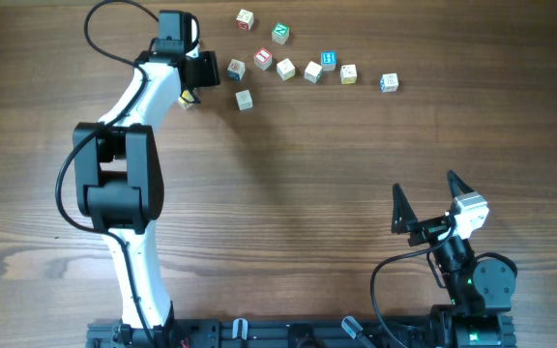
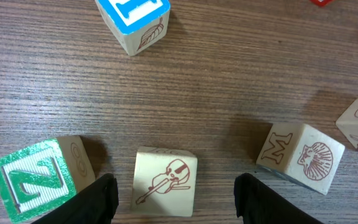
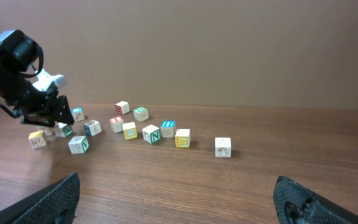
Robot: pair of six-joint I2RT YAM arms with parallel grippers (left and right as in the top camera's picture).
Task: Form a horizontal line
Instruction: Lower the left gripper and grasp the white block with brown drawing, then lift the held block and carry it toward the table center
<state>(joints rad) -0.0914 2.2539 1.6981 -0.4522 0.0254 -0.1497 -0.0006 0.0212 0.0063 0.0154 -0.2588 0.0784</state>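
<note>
My left gripper (image 2: 174, 193) hangs open over a pale cube with a red violin drawing (image 2: 165, 182), one finger on each side and a gap at both. Close by are a green-faced cube (image 2: 35, 180) on the left and a cube marked M with a shell (image 2: 300, 157) on the right. A blue-faced cube (image 2: 132, 18) lies ahead. From overhead the left gripper (image 1: 206, 70) covers the violin cube. Several letter cubes lie in an uneven, slanting row (image 1: 312, 72) to its right. My right gripper (image 1: 424, 188) stands open and holds nothing.
Loose cubes lie off the row: a red-marked one (image 1: 246, 17), a green one (image 1: 280, 33), a pale one (image 1: 244, 99) and one beside the left arm (image 1: 187, 100). Bare wooden table (image 3: 185, 180) stretches between the right gripper (image 3: 185, 199) and the cubes.
</note>
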